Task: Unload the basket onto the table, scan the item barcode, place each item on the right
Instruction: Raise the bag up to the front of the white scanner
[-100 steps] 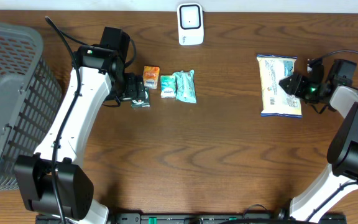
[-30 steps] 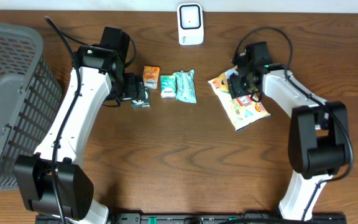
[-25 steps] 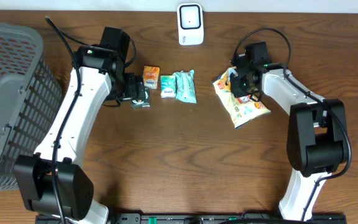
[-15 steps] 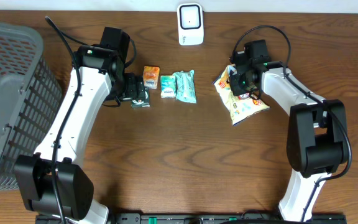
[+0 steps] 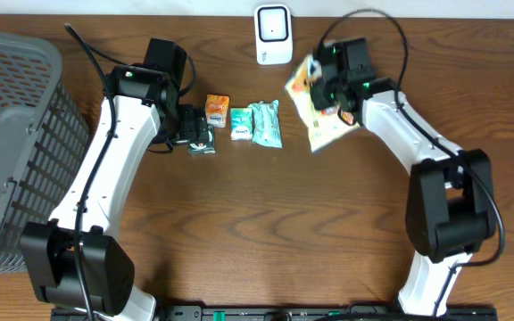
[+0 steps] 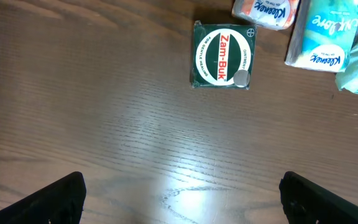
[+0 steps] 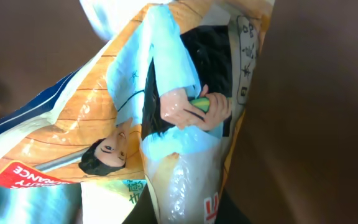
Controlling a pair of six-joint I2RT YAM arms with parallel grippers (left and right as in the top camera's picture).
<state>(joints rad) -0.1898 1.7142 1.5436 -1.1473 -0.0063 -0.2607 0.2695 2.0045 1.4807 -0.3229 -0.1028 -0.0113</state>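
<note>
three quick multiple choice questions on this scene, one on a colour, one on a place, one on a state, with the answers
1. The Zam-Buk box is mostly: A dark green; B yellow; C blue.
2. The snack bag is: A flat beside the Zam-Buk box; B held close to the white scanner; C underneath the scanner.
3. The right gripper is: A wide open; B shut on the snack bag; C out of view.

Answers: 1 A, the left wrist view shows its green top. 2 B, overhead the bag sits just right of the scanner. 3 B, overhead the gripper is clamped on the bag.
</note>
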